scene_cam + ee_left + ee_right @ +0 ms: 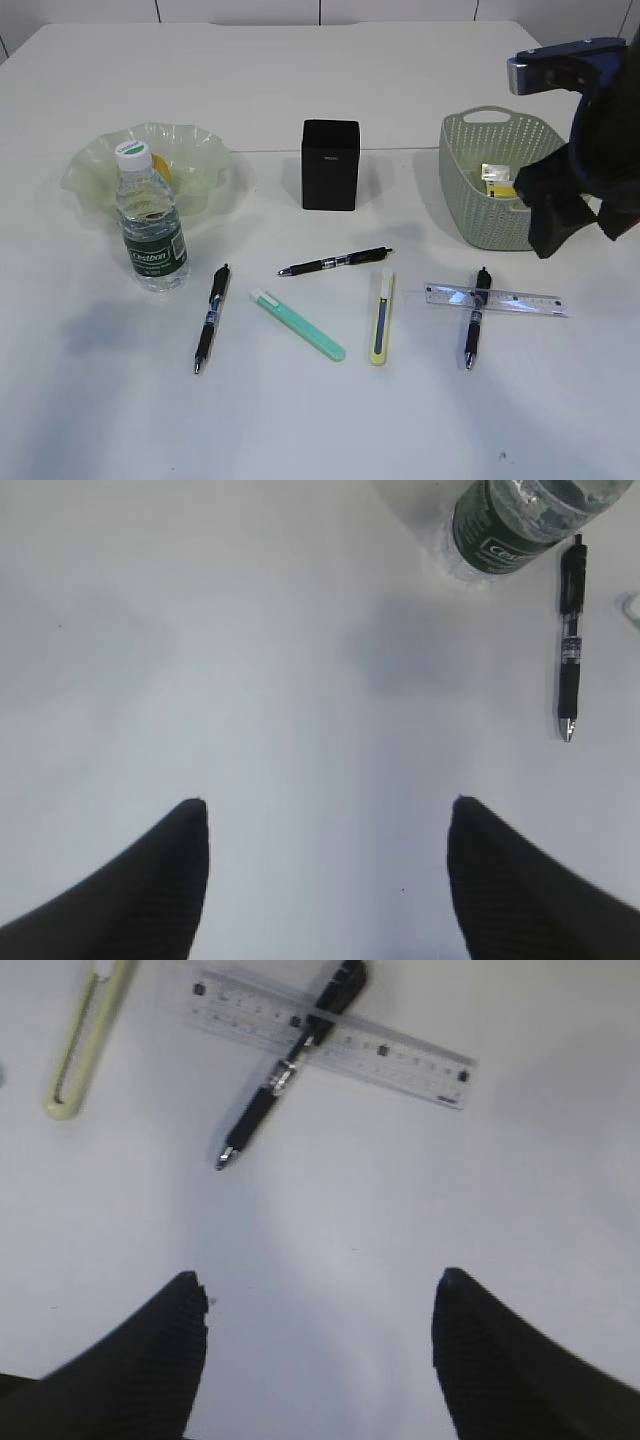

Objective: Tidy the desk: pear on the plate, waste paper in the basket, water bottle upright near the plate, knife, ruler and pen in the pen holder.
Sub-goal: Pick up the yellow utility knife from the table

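White laminate forms the desk [320, 90], which carries all task items. The water bottle [150, 225] stands upright directly in front of the plate [95, 165]; a yellow item inside the plate, behind the bottle cap, is mostly hidden. The pen holder [330, 165] stands at centre, with nothing seen protruding from it. The basket [480, 200] sits to the right and contains the waste paper [497, 181]. Three black pens lie flat: the left pen [211, 317], the centre pen [335, 262], and the right pen [475, 317], which crosses under the ruler [495, 298]. A teal knife [297, 323] and a yellow-green knife [382, 316] lie between them. The left gripper [325, 880] hovers above bare desk, jaws spread and empty. The right gripper [320, 1360] hovers near the ruler, jaws spread and empty.
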Robot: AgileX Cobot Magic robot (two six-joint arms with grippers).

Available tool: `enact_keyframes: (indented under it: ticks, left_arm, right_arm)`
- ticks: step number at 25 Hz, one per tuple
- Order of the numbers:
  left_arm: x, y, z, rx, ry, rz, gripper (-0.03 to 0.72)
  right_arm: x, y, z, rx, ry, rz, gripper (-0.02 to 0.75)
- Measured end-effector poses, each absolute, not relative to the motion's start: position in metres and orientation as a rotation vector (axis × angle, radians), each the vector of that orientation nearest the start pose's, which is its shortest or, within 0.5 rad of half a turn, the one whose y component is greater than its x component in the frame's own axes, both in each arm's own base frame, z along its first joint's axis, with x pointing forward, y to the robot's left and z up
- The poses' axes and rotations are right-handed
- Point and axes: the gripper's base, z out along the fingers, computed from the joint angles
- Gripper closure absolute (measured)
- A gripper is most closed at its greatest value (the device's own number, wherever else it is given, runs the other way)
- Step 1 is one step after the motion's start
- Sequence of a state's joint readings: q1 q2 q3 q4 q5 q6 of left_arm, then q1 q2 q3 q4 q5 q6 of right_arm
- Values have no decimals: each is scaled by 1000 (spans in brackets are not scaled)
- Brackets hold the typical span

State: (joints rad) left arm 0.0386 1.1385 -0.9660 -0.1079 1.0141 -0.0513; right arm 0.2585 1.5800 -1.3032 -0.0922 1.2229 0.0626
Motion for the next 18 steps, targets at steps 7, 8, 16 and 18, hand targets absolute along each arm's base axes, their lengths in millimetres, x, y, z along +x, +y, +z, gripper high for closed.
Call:
enact_keyframes:
  ticks: [7,8,16,18]
  left_arm:
    - [208,0,317,-166,2666,-145,160]
    - [208,0,317,-166,2666,-145,160]
    - [209,0,317,-165,2649,-144,160]
    - [210,0,318,-165,2642,-144,160]
  right_arm:
    - [300,89,291,-223,2912,196,216]
    - [301,90,292,-201,2897,204,216]
    - [309,128,298,-178,2814,170,215]
    - [318,139,296,-177,2832,156,216]
